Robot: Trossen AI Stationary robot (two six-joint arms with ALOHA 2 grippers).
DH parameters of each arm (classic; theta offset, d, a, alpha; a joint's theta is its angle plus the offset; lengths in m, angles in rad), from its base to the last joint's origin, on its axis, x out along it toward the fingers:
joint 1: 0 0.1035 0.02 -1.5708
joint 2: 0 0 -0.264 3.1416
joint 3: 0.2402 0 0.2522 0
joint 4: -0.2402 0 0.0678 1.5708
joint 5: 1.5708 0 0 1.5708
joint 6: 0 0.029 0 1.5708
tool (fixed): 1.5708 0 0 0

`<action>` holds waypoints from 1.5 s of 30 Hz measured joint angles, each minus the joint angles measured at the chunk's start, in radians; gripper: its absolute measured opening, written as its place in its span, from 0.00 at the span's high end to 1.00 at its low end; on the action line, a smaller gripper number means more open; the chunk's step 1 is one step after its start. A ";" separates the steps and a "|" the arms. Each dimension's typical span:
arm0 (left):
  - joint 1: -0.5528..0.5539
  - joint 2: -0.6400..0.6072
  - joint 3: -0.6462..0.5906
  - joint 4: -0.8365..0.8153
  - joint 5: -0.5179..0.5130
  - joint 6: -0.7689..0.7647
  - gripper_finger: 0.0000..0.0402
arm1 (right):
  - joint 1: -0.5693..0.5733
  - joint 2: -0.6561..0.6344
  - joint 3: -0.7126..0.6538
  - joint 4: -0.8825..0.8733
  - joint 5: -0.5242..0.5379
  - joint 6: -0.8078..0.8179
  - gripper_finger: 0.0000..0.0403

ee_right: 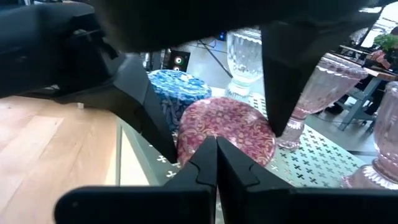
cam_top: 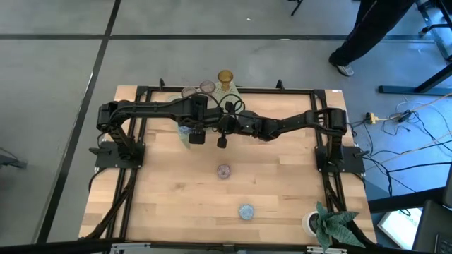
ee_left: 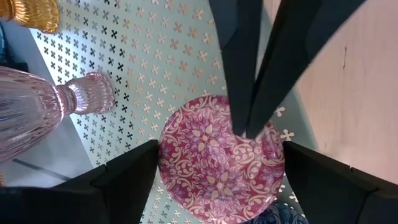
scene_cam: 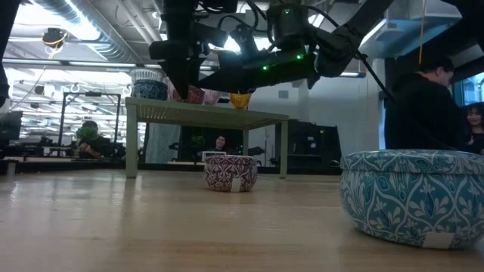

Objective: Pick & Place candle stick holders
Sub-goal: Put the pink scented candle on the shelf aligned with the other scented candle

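Red patterned holder [ee_left: 221, 163] sits between left claw [ee_left: 217, 180] fingers.

Both dark arms reach in from the side edges of the counter [cam_top: 176, 204] and meet near the middle of its far edge. The left gripper [ee_left: 214, 168] points downward with its fingers [ee_left: 127, 180] spread wide apart. The right gripper [ee_right: 216, 155] sits just beside it, fingers pressed together, its tip between the left gripper's spread fingers.
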 joint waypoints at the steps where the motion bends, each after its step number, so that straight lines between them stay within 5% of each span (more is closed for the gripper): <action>1: -0.001 0.000 0.000 0.000 -0.001 0.000 0.17 | -0.003 0.000 0.000 0.000 0.000 0.002 1.00; 34: -0.006 0.000 0.000 0.026 -0.001 0.027 0.17 | -0.014 0.033 0.002 0.076 -0.042 0.029 1.00; 45: -0.041 0.000 0.000 0.024 -0.085 0.063 0.17 | -0.021 0.034 0.002 0.063 -0.042 0.029 1.00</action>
